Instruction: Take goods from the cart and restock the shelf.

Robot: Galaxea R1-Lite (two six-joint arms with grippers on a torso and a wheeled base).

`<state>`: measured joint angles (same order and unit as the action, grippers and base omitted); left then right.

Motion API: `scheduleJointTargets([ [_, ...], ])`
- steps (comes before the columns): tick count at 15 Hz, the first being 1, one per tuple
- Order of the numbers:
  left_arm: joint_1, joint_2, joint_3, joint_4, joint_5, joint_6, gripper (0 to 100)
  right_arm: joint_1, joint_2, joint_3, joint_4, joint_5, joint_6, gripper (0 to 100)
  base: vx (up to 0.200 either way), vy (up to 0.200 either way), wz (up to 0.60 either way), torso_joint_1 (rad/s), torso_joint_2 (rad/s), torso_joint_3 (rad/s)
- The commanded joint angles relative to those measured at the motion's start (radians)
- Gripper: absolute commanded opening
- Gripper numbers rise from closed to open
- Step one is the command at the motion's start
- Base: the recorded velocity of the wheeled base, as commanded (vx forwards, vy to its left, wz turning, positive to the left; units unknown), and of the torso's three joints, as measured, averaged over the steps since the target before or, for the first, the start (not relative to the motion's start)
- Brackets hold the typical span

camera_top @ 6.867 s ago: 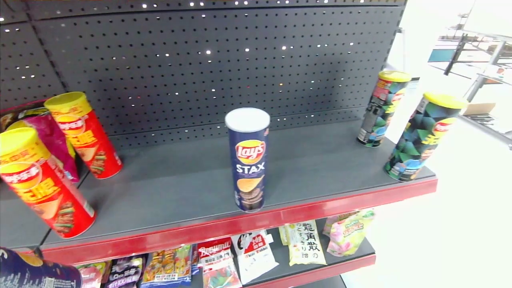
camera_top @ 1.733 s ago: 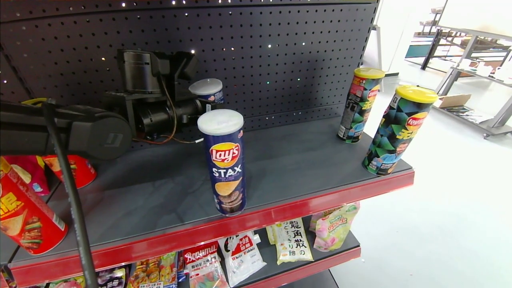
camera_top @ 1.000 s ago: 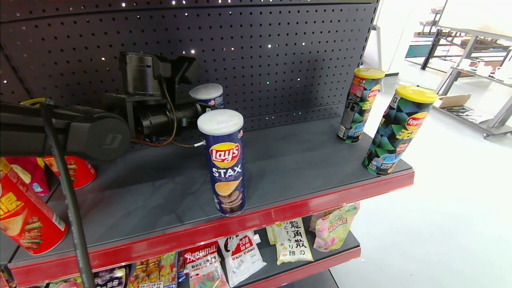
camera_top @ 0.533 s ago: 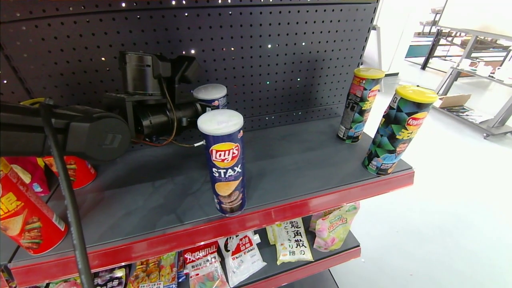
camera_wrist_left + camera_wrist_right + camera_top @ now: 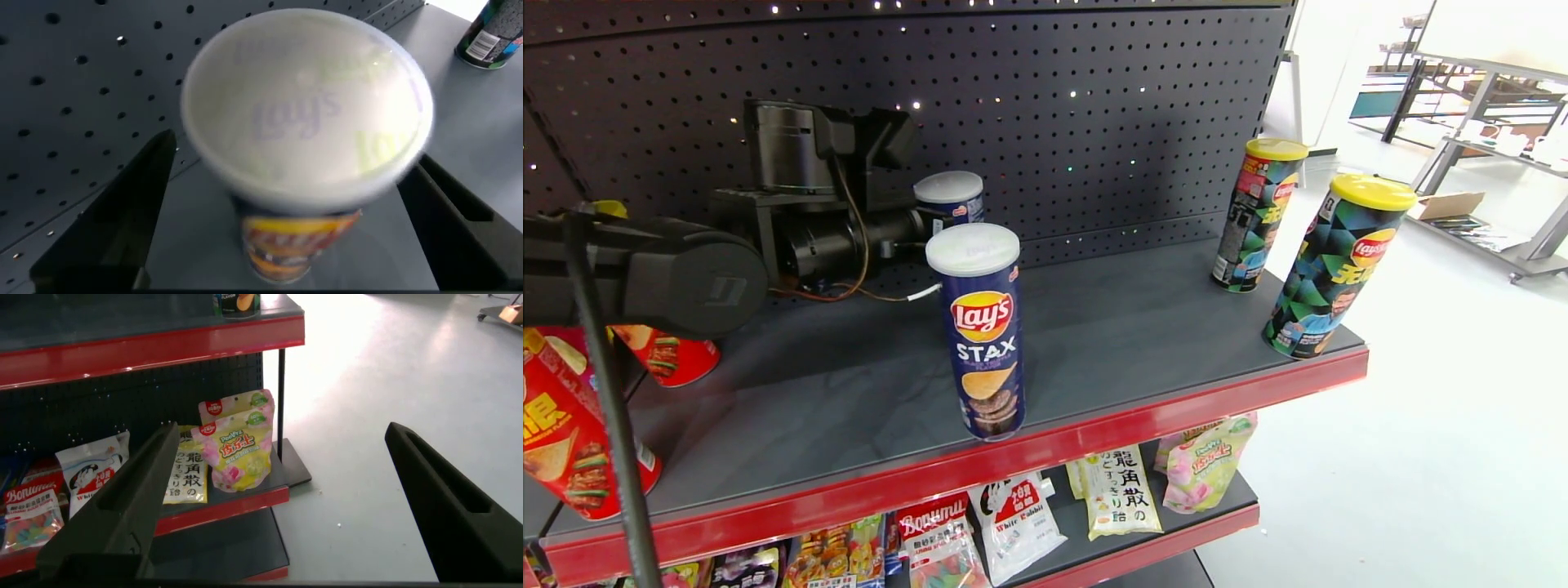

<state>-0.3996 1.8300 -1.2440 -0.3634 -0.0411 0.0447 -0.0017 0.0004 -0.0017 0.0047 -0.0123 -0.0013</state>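
Observation:
A blue chip can with a white lid [image 5: 949, 196] stands upright at the back of the grey shelf [image 5: 1143, 327], against the pegboard. My left gripper [image 5: 927, 222] sits at that can from the left. In the left wrist view the can [image 5: 306, 147] stands between the two fingers [image 5: 122, 212] with a gap on each side, so the left gripper [image 5: 294, 153] is open. A second, matching blue can [image 5: 980, 327] stands at the shelf's front edge. My right gripper [image 5: 282, 429] is open and empty, down by the lower shelf.
Two dark cans with yellow lids [image 5: 1258, 212] [image 5: 1339, 269] stand at the shelf's right end. Red cans [image 5: 572, 441] [image 5: 666, 355] stand at the left. Snack bags [image 5: 237, 441] lie on the lower shelf. Bare shelf lies between the blue cans and the right-hand cans.
The head camera has shifted since the oldest frame. My left arm brought the second blue can to the back of the shelf. In the last half second the arm drew slightly left while the can stayed.

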Motion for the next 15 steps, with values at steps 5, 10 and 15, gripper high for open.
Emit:
scheduleJointTargets([
  [5, 0.005, -0.196, 0.186, -0.002, 0.001, 0.001, 100, 0.0, 0.0, 0.0, 0.0, 0.0, 0.0, 100, 0.0, 0.0, 0.0, 0.0, 0.0, 0.0],
  [10, 0.051, -0.471, 0.465, -0.002, 0.012, 0.007, 100, 0.0, 0.0, 0.0, -0.002, 0.0, 0.0, 100, 0.0, 0.0, 0.0, 0.0, 0.0, 0.0],
  [15, 0.093, -0.88, 0.709, 0.063, -0.002, 0.007, 100, 0.0, 0.0, 0.0, 0.0, 0.0, 0.0, 100, 0.0, 0.0, 0.0, 0.0, 0.0, 0.0],
])
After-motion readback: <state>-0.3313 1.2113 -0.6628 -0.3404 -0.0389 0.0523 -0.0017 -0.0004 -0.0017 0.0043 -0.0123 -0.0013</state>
